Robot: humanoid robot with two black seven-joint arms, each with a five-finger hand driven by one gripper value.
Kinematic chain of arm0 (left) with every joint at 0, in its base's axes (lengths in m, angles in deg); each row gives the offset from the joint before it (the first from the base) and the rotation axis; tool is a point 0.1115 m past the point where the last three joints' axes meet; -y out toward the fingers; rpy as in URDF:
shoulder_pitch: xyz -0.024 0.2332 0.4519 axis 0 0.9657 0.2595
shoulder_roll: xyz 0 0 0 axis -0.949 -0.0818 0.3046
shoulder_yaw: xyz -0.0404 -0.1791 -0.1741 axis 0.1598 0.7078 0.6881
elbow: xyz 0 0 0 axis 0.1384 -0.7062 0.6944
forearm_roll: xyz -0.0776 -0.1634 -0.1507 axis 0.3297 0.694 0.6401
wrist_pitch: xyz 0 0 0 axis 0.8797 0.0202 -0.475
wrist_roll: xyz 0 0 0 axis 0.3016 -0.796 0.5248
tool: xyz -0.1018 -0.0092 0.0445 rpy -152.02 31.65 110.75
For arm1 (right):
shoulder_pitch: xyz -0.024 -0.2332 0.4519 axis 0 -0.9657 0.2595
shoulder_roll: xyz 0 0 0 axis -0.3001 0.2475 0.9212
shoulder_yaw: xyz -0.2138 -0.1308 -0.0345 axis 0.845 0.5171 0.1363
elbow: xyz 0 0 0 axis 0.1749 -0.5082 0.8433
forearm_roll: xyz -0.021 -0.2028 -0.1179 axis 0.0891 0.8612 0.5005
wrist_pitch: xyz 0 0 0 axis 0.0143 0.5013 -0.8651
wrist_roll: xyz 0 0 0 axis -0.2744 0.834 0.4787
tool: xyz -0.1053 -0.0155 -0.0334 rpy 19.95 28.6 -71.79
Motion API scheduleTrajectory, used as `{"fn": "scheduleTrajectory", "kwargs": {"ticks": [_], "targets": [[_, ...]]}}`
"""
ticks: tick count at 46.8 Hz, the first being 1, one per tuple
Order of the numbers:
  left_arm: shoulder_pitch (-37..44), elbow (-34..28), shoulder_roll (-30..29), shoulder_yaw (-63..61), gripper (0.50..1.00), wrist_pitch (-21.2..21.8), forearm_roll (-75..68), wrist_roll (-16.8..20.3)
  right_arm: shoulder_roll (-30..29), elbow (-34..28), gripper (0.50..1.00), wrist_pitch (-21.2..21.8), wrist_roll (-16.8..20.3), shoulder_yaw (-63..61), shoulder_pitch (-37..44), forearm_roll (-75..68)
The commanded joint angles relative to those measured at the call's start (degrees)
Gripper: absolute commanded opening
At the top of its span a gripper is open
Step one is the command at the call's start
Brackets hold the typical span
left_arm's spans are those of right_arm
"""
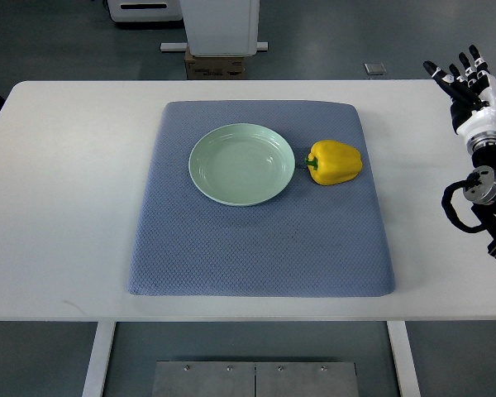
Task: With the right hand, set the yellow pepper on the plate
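Observation:
A yellow pepper (pixel 335 162) lies on its side on the blue mat (pixel 260 248), its green stem pointing left toward the plate. The pale green plate (pixel 241 164) sits just left of it, bare, with a small gap between the two. My right hand (pixel 466 76) is raised at the far right edge of the table, well right of and beyond the pepper. Its fingers (pixel 456 73) are spread and hold nothing. The left arm does not show.
The white table (pixel 58 207) carries the mat at its centre. A cardboard box (pixel 215 64) and a white stand base stand on the floor beyond the far edge. A metal panel (pixel 255 379) shows below the near edge.

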Motion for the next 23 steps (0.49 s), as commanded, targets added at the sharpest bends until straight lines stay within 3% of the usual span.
{"fn": "scheduleTrajectory", "kwargs": {"ticks": [1, 23], "targets": [[0.0, 0.0, 0.0, 0.0, 1.0, 0.0, 0.0, 0.0, 0.0, 0.0, 1.0, 0.0, 0.0, 0.0, 0.0, 0.0], [0.0, 0.0, 0.0, 0.0, 1.0, 0.0, 0.0, 0.0, -0.2, 0.0, 1.0, 0.0, 0.0, 0.0, -0.1, 0.0]]}}
